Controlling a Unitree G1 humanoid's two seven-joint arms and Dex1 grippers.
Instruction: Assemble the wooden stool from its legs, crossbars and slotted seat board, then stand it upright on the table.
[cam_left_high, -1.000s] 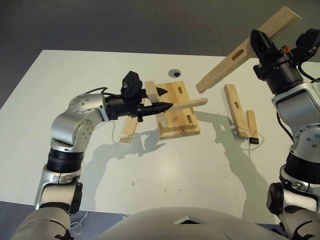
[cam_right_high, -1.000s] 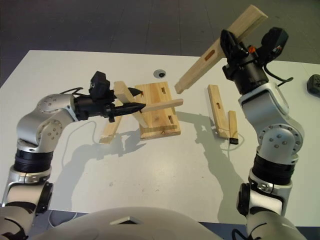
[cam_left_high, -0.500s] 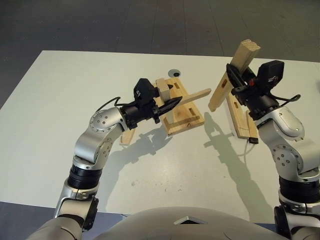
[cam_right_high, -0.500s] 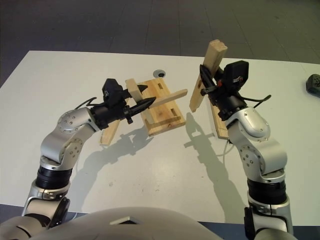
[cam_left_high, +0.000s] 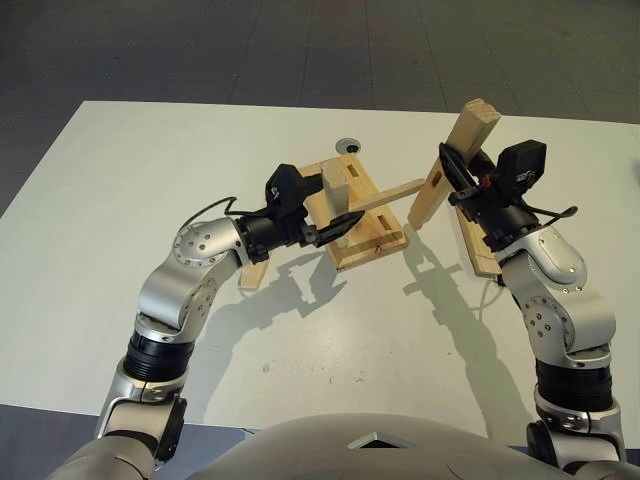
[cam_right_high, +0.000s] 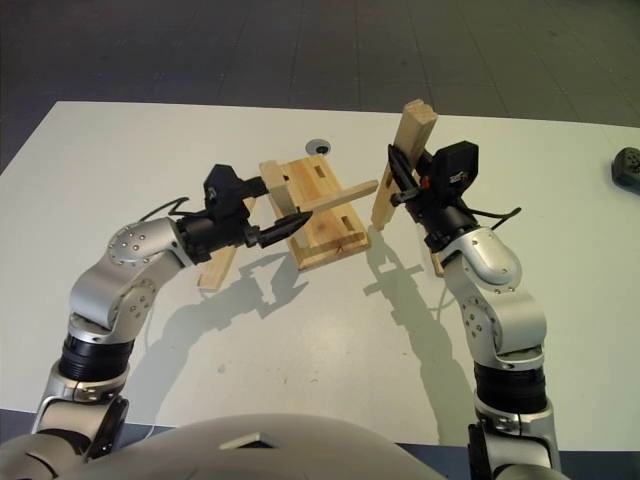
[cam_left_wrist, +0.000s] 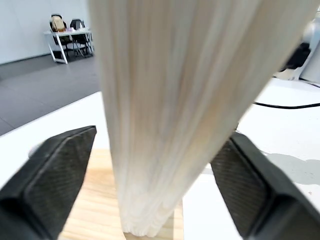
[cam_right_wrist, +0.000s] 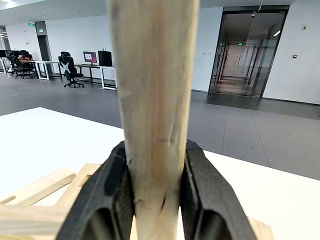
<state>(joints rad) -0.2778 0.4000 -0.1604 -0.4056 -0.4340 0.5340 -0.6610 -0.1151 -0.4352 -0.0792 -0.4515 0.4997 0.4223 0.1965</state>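
My left gripper (cam_left_high: 338, 216) is open around a wooden leg (cam_left_high: 335, 186) that carries a crossbar (cam_left_high: 392, 194) pointing right. The left wrist view has that leg (cam_left_wrist: 160, 115) between both fingers (cam_left_wrist: 50, 185). My right gripper (cam_left_high: 458, 178) is shut on a slotted leg (cam_left_high: 462, 150), held almost upright above the table. The crossbar's free tip sits right at this leg's side. In the right wrist view the fingers (cam_right_wrist: 107, 195) clamp the slotted leg (cam_right_wrist: 152, 90). Below both lies the slotted seat board (cam_left_high: 368, 225), flat on the table.
One loose leg (cam_left_high: 255, 270) lies left of the seat board, under my left arm. More wooden parts (cam_left_high: 472, 240) lie beneath my right arm. A round grommet hole (cam_left_high: 348, 146) is behind the board. A dark object (cam_right_high: 628, 165) sits at the table's far right.
My right arm came down and inward, swinging the slotted leg from a slant to nearly upright beside the crossbar's tip. My left arm carried its leg and crossbar rightward over the seat board.
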